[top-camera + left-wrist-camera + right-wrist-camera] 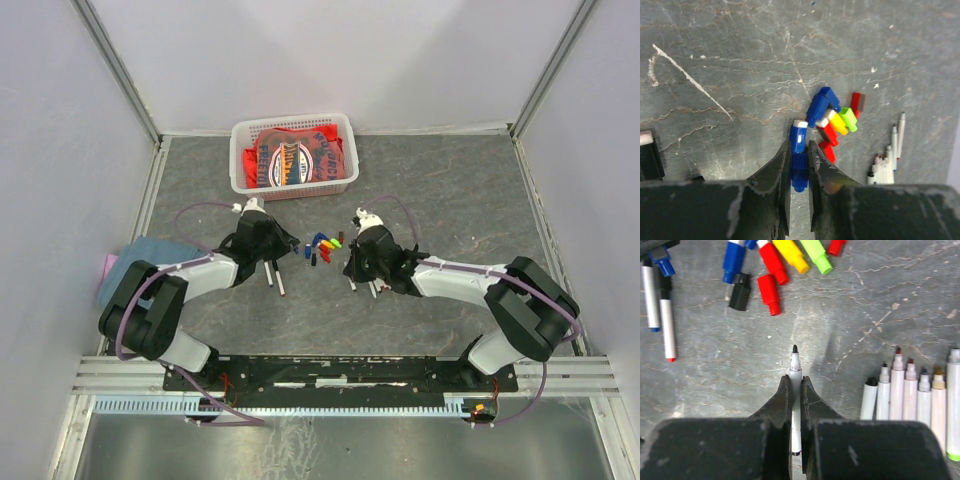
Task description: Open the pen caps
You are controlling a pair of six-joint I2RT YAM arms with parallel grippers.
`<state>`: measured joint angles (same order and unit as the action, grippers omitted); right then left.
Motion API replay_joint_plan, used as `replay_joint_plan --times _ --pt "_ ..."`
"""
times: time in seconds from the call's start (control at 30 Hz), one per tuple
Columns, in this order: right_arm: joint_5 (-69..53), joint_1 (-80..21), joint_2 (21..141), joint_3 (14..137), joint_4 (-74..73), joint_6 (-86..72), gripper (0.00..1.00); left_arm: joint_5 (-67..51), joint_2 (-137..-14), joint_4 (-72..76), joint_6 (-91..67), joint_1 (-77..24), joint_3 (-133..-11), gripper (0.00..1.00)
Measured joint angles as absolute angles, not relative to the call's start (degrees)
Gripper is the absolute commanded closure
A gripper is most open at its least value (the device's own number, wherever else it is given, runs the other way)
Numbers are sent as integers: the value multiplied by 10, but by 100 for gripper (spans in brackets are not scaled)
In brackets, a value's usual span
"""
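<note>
My left gripper (799,145) is shut on a blue pen cap (799,170) that pokes forward toward a pile of loose pen caps (835,122) in blue, red, yellow and green. My right gripper (795,379) is shut on a white pen (795,371) whose bare black tip points at those caps (771,275), with a black one (740,290) among them. From above, the left gripper (293,246) and right gripper (350,266) face each other across the cap pile (325,246).
A row of uncapped pens (910,400) lies right of the right gripper. Two more pens (273,276) lie by the left gripper. A white basket (240,150) with red packets stands behind, and a blue cloth (140,255) lies at the left wall.
</note>
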<state>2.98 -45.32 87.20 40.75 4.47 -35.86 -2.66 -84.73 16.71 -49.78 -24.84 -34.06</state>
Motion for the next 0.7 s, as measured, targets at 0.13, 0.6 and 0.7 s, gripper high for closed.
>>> replay_joint_plan --times 0.13,0.6,0.7 --pt "80 -465 883 425 7 -347 95 1 -876 124 -478 -267 -365 97" --pt "187 -496 909 449 -68 -331 88 58 -929 60 -448 -297 -414 86" --pt "201 -501 916 449 -77 -330 87 62 -934 57 -444 -299 -422 83"
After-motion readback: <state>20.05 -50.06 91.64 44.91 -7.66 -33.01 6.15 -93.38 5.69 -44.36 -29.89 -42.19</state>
